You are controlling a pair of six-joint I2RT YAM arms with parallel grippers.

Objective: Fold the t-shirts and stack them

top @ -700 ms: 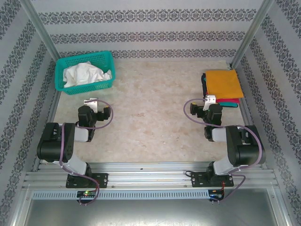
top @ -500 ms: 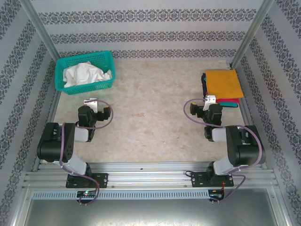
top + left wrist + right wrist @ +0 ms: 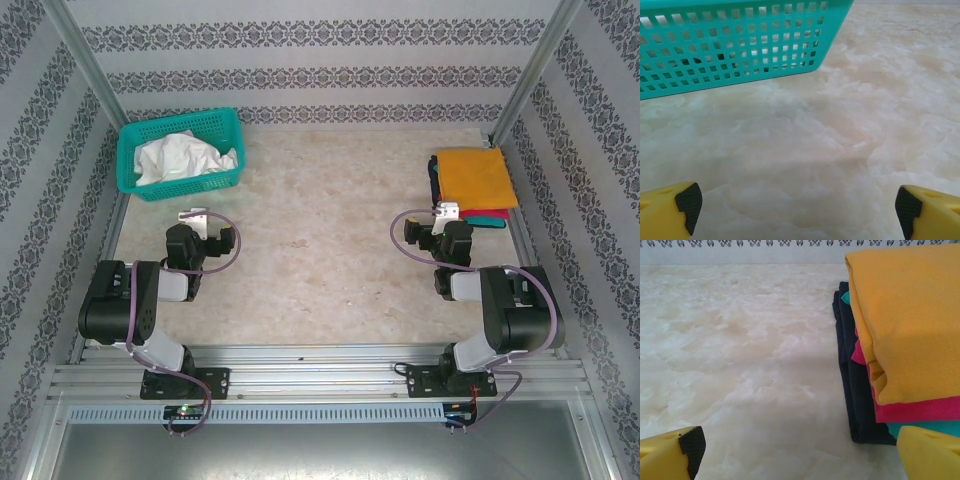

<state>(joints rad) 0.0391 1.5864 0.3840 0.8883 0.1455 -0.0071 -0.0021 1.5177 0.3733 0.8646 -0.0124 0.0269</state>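
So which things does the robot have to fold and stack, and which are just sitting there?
For the job:
- crumpled white t-shirt, lying in the basket
- folded stack: orange shirt on top, with the pink-red shirt, teal shirt and dark shirt under it

Just sitting there:
- teal mesh basket
- table

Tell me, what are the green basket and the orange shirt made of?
The basket looks like glossy teal plastic, a stiff moulded grid of holes. The orange shirt looks like soft matte cloth, maybe cotton; rounded fold edges and small creases.
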